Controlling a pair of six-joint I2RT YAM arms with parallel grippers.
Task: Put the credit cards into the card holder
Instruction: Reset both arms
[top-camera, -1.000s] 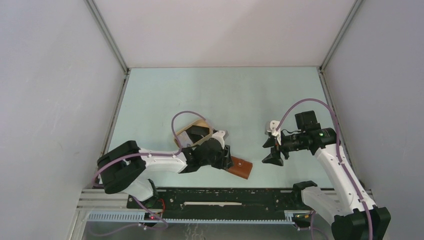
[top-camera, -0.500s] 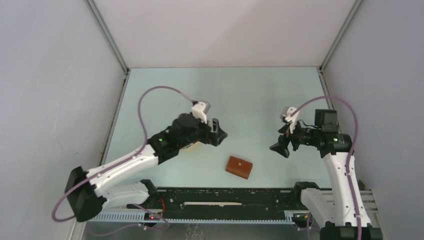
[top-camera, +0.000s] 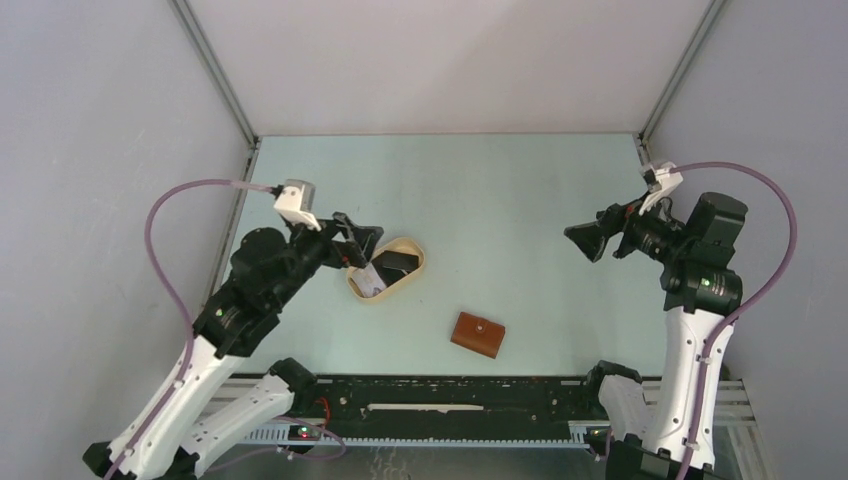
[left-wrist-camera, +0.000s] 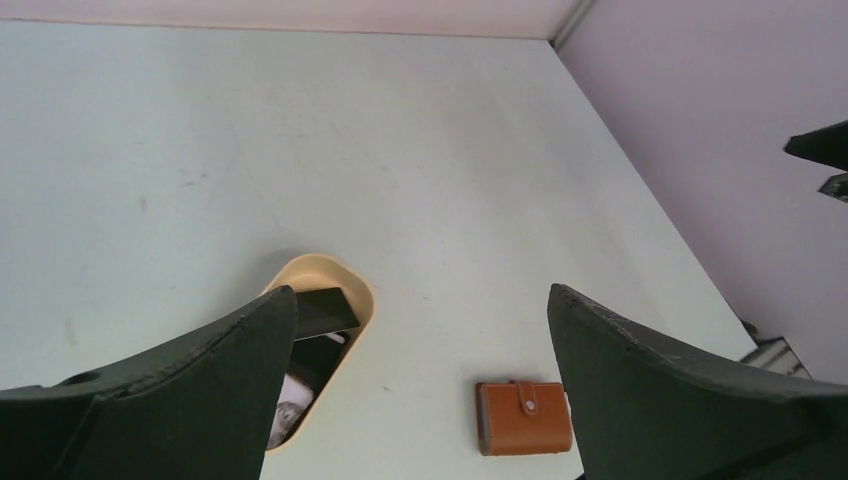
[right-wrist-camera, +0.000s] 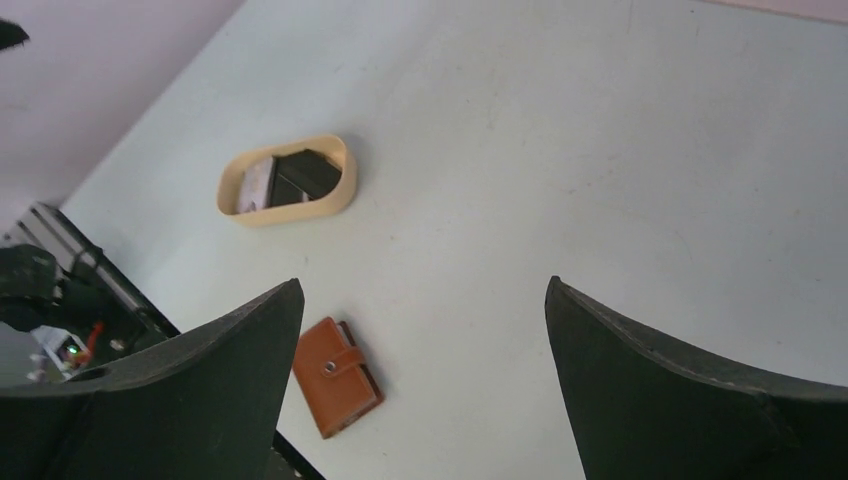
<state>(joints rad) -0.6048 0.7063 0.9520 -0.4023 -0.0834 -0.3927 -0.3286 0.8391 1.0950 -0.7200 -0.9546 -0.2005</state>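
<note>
Bright, even, diffuse light, no hard glare. Shadows are soft: a thin one beside the tray (right-wrist-camera: 288, 210) and one by the wallet (right-wrist-camera: 335, 378). Wrist views are sharp on the table (left-wrist-camera: 400, 150), with near fingers (left-wrist-camera: 190, 400) dark and slightly soft. Top view is a bit grainy.

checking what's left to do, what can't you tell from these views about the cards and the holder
- Count of credit cards: they overlap in the beige tray; too small in the top view.
- Left wrist view: a jaw covers the tray's near end.
- Inside of the card holder: closed in every view, so its slots are hidden.
</note>
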